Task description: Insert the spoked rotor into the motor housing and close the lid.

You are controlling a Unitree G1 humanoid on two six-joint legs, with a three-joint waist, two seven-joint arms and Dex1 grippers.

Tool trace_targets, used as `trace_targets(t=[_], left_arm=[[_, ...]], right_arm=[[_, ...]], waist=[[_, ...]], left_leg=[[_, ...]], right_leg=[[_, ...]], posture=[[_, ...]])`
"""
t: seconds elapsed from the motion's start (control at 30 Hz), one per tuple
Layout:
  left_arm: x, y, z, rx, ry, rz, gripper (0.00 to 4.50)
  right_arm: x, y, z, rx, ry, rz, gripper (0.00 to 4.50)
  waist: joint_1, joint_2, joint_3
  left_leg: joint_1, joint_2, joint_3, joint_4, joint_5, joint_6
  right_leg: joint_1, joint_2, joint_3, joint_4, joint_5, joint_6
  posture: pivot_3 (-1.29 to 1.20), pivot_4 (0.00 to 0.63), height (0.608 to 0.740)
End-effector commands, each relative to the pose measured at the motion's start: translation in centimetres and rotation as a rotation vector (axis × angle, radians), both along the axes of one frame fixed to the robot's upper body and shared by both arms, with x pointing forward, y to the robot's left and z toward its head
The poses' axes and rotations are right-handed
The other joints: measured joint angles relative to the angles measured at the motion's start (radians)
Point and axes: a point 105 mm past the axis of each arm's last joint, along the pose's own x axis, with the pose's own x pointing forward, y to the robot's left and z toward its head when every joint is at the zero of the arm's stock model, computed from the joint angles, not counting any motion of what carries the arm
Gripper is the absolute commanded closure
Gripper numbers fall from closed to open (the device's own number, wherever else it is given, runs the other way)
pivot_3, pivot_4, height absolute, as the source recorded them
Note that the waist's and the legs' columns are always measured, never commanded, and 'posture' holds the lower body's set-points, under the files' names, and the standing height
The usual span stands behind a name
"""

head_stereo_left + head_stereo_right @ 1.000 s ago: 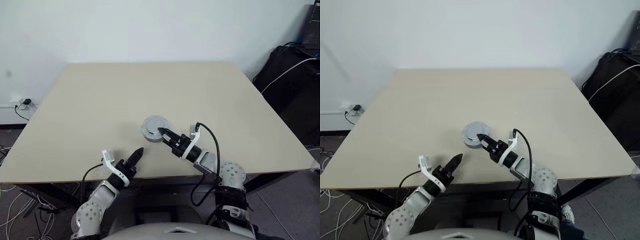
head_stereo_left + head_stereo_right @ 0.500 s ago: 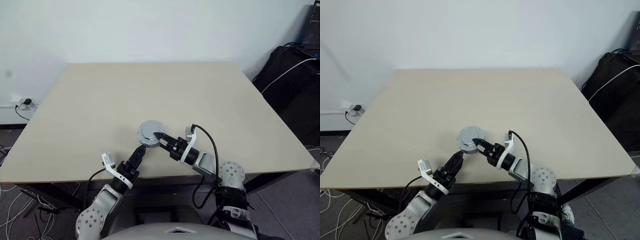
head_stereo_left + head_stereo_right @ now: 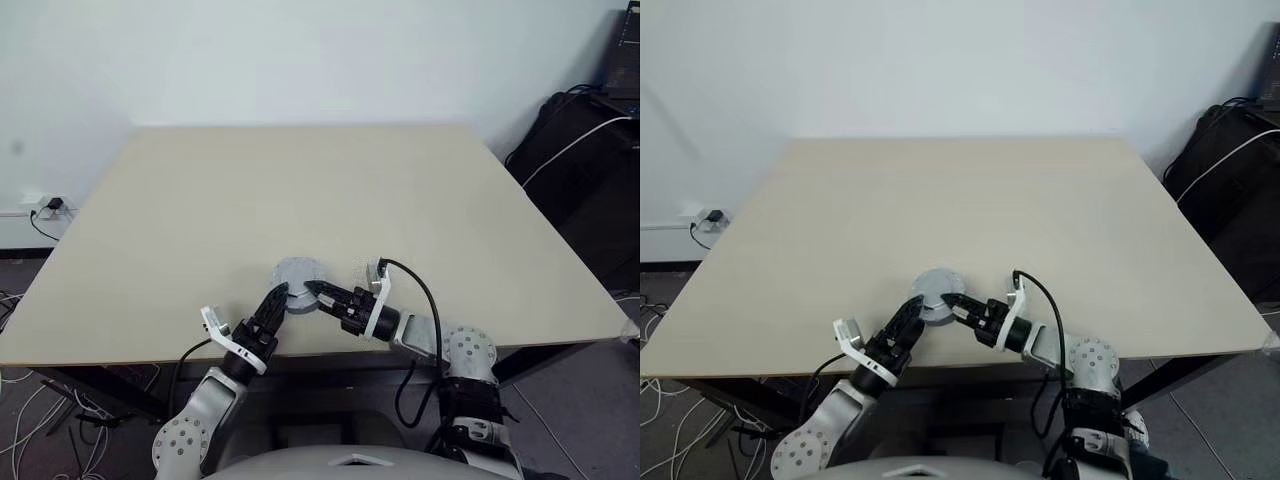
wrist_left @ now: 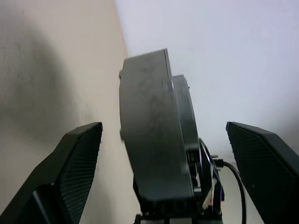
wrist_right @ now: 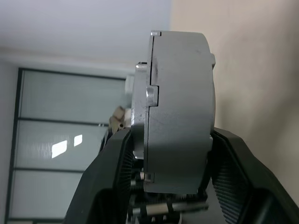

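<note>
Nearest me, at the table's (image 3: 150, 200) front edge, my left gripper (image 3: 274, 304) stands with its fingers (image 4: 70, 172) spread wide on either side of the assembled motor, gripping nothing. My right gripper (image 3: 312, 292) clamps that assembly between its pads (image 5: 112, 177), one on each flat face. The motor housing (image 5: 180, 107) with the lid (image 5: 139, 112) seated against it appears as one closed grey disc, just inside the front edge near its middle. Beyond it, the tabletop runs bare to the far edge.
</note>
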Motion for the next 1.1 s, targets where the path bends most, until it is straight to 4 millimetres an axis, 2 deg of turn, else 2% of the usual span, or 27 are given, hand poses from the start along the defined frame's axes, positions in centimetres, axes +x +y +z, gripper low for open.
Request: trace_targets(t=[0.03, 0.37, 0.47, 0.63, 0.67, 0.93, 1.1], left_arm=[[0.53, -1.88, 1.31, -0.119, -0.027, 0.007, 0.02], [0.7, -2.29, 0.88, -0.13, 0.014, -0.012, 0.02], [0.83, -2.33, 0.71, -0.124, 0.027, -0.012, 0.57], [0.93, -2.39, 0.78, -0.118, 0.026, -0.017, 2.14], [0.92, -2.4, 0.8, -0.116, 0.024, -0.018, 2.33], [0.89, -2.46, 0.84, -0.105, 0.021, -0.024, 2.33], [0.89, -2.5, 0.88, -0.102, 0.018, -0.025, 2.35]], right_arm=[[-0.21, 0.32, 2.87, 0.099, -0.103, 0.038, 2.45], [-0.72, 0.4, 3.19, 0.118, -0.107, 0.073, 2.45], [-0.73, 0.43, 3.22, 0.117, -0.109, 0.075, 2.45], [-0.58, 0.34, 3.15, 0.099, -0.117, 0.065, 2.45], [-0.48, 0.27, 3.04, 0.076, -0.129, 0.054, 2.45], [-0.26, 0.05, 2.65, 0.006, -0.182, 0.029, 2.45], [-0.24, 0.01, 2.42, -0.006, -0.183, 0.032, 0.76]], waist=[[0.0, 0.0, 0.0], [0.0, 0.0, 0.0], [0.0, 0.0, 0.0], [0.0, 0.0, 0.0], [0.0, 0.0, 0.0], [0.0, 0.0, 0.0], [0.001, -0.001, 0.0]], left_leg=[[0.0, 0.0, 0.0, 0.0, 0.0, 0.0], [0.0, 0.0, 0.0, 0.0, 0.0, 0.0], [0.0, 0.0, 0.0, 0.0, 0.0, 0.0], [0.0, 0.0, 0.0, 0.0, 0.0, 0.0], [0.0, 0.0, 0.0, 0.0, 0.0, 0.0], [0.0, 0.0, 0.0, 0.0, 0.0, 0.0], [0.0, 0.0, 0.0, 0.0, 0.0, 0.0]], right_leg=[[0.0, 0.0, 0.0, 0.0, 0.0, 0.0], [0.0, 0.0, 0.0, 0.0, -0.001, 0.001], [0.0, 0.0, 0.0, 0.0, -0.001, 0.001], [0.0, 0.0, 0.0, 0.0, 0.0, 0.001], [0.0, 0.0, 0.0, 0.0, 0.0, 0.001], [0.0, 0.0, 0.0, 0.0, -0.001, 0.001], [0.0, 0.0, 0.0, 0.0, -0.001, 0.001]], posture=[[0.0, 0.0, 0.74], [0.0, 0.0, 0.74], [0.0, 0.0, 0.74], [0.0, 0.0, 0.74], [0.0, 0.0, 0.74], [0.0, 0.0, 0.74], [0.0, 0.0, 0.74]])
